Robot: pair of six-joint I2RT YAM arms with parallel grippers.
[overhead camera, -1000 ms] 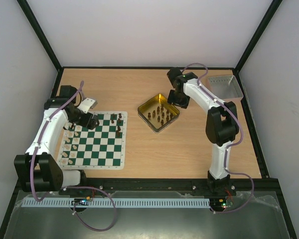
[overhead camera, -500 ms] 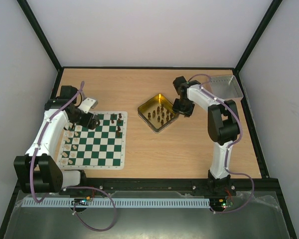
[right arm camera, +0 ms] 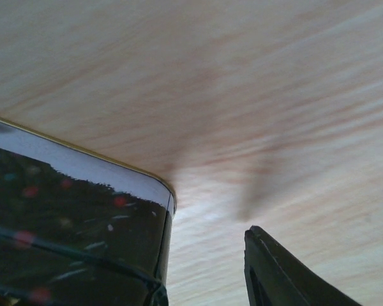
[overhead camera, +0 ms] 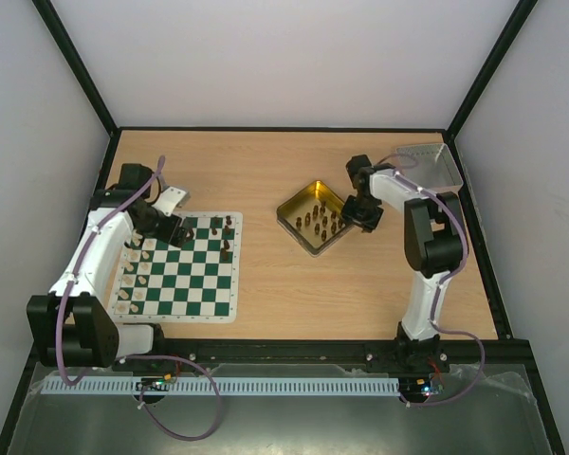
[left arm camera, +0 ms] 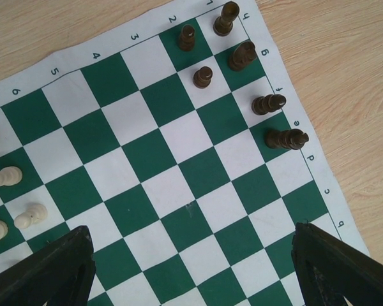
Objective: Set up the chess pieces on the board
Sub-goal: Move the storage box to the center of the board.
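The green and white board [overhead camera: 182,275] lies at the left. Dark brown pieces [overhead camera: 227,235] stand along its right side and cream pieces [overhead camera: 133,275] along its left. In the left wrist view the dark pieces [left arm camera: 242,55] are at the upper right and the cream ones [left arm camera: 30,215] at the left. My left gripper [left arm camera: 191,274] is open and empty above the board's middle squares [left arm camera: 179,172]. My right gripper [overhead camera: 363,210] is at the right corner of the gold tin [overhead camera: 320,216], which holds several dark pieces. Its jaws straddle the tin wall [right arm camera: 83,210]. One finger [right arm camera: 287,274] shows outside; the other is hidden.
A grey rectangular tray [overhead camera: 429,163] sits at the back right corner, behind the right arm. Bare wooden table [overhead camera: 284,284] lies between the board and the tin. Black frame rails edge the table.
My right gripper has moved right and nearer, and the gold tin has slid right with it. My left gripper has shifted only slightly over the board.
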